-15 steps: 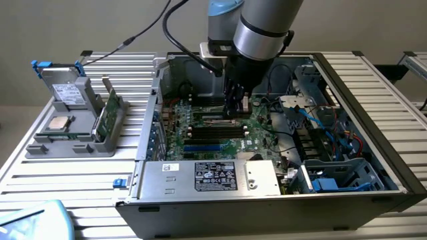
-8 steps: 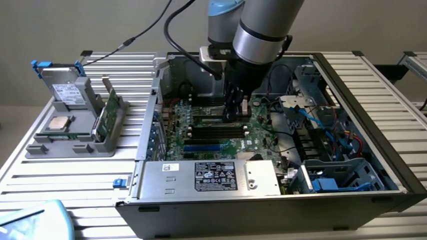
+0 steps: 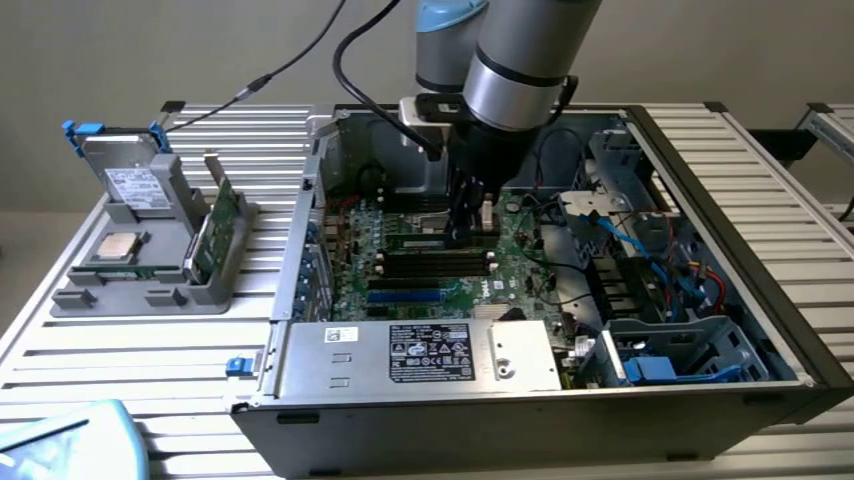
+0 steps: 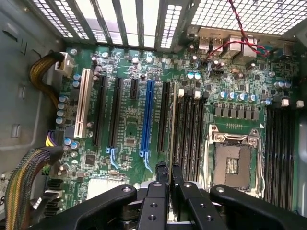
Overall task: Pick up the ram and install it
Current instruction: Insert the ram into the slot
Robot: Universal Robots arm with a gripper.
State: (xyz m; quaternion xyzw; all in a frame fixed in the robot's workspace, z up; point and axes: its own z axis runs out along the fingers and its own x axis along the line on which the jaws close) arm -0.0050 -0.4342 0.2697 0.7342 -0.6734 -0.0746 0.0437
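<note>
Gripper [image 4: 168, 168] tight on the ram [image 4: 172, 124] — edge-on, long axis parallel to the memory slots [image 4: 191, 129]

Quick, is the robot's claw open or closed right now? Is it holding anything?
The black claw: closed, fingers nearly together, above the green motherboard; a RAM stick is pinched edge-on between them.

Silver-grey tubular arm [image 3: 534, 30], black band [image 3: 518, 68], pale-blue joint cap [image 3: 447, 15], black cable [image 3: 350, 75]; matte black pincer [image 4: 169, 168], screw holes [image 4: 152, 205].

Open computer case [image 3: 534, 425] holds motherboard [image 4: 128, 125]; grey drive [image 3: 134, 186] stands outside.
</note>
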